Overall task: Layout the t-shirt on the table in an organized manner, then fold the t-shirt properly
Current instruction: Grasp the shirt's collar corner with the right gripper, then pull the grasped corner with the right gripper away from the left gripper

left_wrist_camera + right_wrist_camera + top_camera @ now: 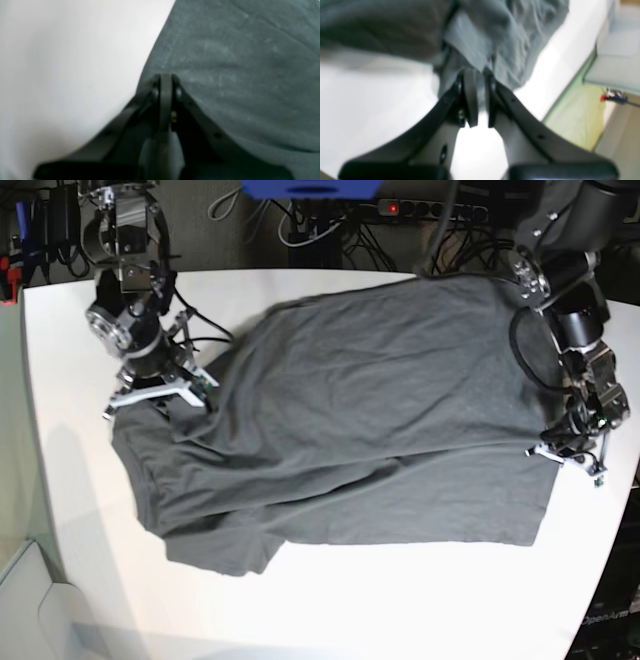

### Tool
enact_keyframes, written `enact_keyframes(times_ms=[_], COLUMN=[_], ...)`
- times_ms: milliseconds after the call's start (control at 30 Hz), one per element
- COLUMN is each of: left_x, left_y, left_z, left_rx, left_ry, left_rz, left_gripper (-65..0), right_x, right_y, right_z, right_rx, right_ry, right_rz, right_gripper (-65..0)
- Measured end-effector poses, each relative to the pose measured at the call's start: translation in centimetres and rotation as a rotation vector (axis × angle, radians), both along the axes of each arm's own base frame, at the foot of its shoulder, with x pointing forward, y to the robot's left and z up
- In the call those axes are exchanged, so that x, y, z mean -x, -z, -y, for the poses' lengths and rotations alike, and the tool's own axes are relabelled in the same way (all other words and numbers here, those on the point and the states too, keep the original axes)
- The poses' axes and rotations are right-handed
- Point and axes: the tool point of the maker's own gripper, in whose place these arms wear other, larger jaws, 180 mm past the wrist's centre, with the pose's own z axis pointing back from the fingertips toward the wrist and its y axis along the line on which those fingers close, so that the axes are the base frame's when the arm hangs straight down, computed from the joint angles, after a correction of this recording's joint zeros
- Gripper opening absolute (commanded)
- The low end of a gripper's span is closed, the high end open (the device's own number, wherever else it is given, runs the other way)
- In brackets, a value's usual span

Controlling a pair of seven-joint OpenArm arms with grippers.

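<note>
The left hand point(166, 86) pinches the t-shirt point(370, 430) at its hem edge; the right hand point(478, 82) hovers empty above bunched cloth. Between them the shirt sprawls rumpled across the bench point(330, 610). Once both hands hold it, best pull apart evenly, keeping both grips low.

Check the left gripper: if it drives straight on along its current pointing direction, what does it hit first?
Most likely the t-shirt itself. The left gripper is shut at the cloth's stitched edge, with grey fabric directly ahead and the bare table off to one side. Depth is unclear in the blur.
</note>
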Motion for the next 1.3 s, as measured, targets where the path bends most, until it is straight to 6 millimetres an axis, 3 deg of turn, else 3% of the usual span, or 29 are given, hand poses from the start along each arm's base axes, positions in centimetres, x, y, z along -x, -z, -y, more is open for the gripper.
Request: enact_keyframes(times_ms=[200,433,567,700,800,967,1100,1300], left_x=[0.0,-0.1,0.0,0.0,0.0,0.0,0.0,-0.1], left_y=[0.0,0.0,0.0,0.0,0.0,0.0,0.0,0.0], left_z=[0.0,0.1,0.1,0.0,0.0,0.1,0.1,0.2], left_rx=[0.001,0.001,0.002,0.002,0.001,0.002,0.003,0.005], left_ry=[0.002,0.003,0.003,0.002,0.002,0.002,0.002,0.002], left_rz=[0.001,0.002,0.001,0.001,0.001,0.001,0.002,0.005], left_gripper=[-64.7,-64.7,-64.7,-64.7,-64.7,-64.7,-64.7,-64.7], right_x=[1.1,-1.9,-1.7,-1.8,-1.8,-1.8,-1.9,-2.8], right_y=[0.1,-0.4,1.0,0.8,0.9,1.1,2.8,2.9], right_z=[1.0,0.7,1.3,1.3,1.0,1.0,1.0,1.1], right_rx=[-0.021,-0.092,-0.076,-0.078,-0.089,-0.09,-0.099,-0.1], right_ry=[0.062,0.119,0.136,0.137,0.133,0.133,0.138,0.14], right_rz=[-0.008,0.039,-0.008,0.0,0.001,-0.004,-0.052,-0.051], right_gripper=[-60.6,-58.8,-49.0,-37.1,-32.6,-32.3,-32.4,-32.6])
